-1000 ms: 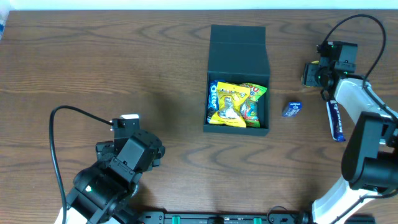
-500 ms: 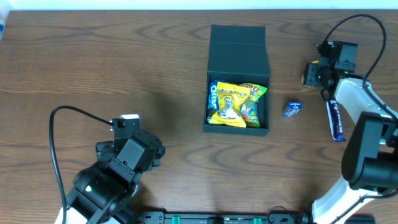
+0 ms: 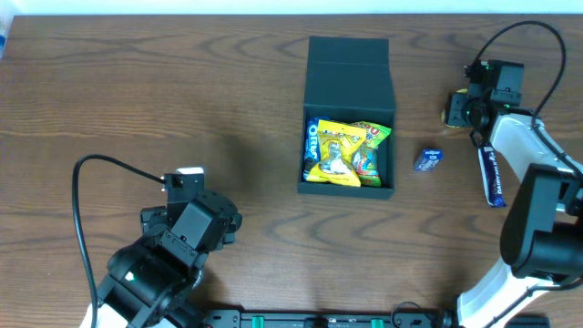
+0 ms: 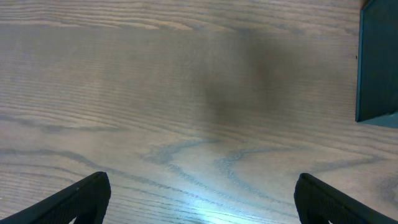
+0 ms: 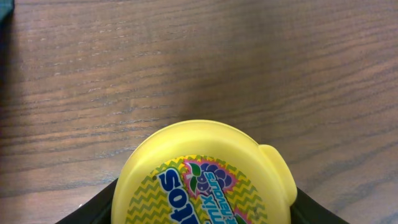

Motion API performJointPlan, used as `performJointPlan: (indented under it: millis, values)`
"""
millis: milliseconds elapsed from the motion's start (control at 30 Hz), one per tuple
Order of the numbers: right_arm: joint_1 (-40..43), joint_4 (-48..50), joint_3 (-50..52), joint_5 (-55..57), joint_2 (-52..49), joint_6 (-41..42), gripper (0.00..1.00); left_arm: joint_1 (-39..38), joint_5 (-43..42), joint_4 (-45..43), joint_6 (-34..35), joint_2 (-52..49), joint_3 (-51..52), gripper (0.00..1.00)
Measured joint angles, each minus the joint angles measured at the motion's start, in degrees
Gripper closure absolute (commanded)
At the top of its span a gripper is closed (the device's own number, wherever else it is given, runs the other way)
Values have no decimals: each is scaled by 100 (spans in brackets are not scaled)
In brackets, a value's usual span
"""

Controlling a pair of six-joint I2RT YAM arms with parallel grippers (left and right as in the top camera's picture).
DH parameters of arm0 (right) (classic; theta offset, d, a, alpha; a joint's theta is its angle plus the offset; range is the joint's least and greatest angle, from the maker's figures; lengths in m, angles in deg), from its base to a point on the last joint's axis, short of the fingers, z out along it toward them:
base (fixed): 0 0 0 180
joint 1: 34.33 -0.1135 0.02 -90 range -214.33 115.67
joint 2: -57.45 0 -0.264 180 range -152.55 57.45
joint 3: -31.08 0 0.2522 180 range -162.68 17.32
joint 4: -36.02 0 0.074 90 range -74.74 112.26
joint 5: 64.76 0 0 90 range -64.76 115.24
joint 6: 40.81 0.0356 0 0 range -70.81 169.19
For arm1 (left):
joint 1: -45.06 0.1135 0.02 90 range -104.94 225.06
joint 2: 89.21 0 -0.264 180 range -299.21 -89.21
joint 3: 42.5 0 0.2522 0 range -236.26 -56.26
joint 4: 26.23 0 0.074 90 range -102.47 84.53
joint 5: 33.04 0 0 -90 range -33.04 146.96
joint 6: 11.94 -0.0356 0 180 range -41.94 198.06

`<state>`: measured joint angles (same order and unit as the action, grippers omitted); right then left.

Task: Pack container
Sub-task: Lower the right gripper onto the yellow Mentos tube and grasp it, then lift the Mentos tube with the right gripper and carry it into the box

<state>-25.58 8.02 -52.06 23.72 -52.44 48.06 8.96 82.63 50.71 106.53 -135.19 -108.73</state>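
Note:
The container is a dark square box in the middle of the table, its flap lid lying open at the back. Inside lie a yellow snack packet and a blue Oreo packet. My right gripper is at the far right of the table, shut on a round yellow Mentos tub, with a black finger pressed to each side. In the overhead view the tub shows just left of that wrist. My left gripper stands wide open over bare wood at the front left, holding nothing.
A small blue packet lies on the table between the container and the right arm. A long blue wrapped bar lies beside the right arm. The container's dark corner shows at the right edge of the left wrist view.
The right jaws have drawn in slightly around the yellow tub. The left arm, the container and the loose packets have not moved.

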Motion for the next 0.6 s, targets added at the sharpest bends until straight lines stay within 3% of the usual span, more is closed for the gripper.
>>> performJointPlan:
  millis: [100,400,600]
  values:
    - [0,-4,0,2,0,46,99,0,0,0,0,0,0,5]
    - [-101,-232,-22,26,70,66,99,0,0,0,0,0,0,5]
    - [-229,-787,-20,24,688,205,99,0,0,0,0,0,0,5]
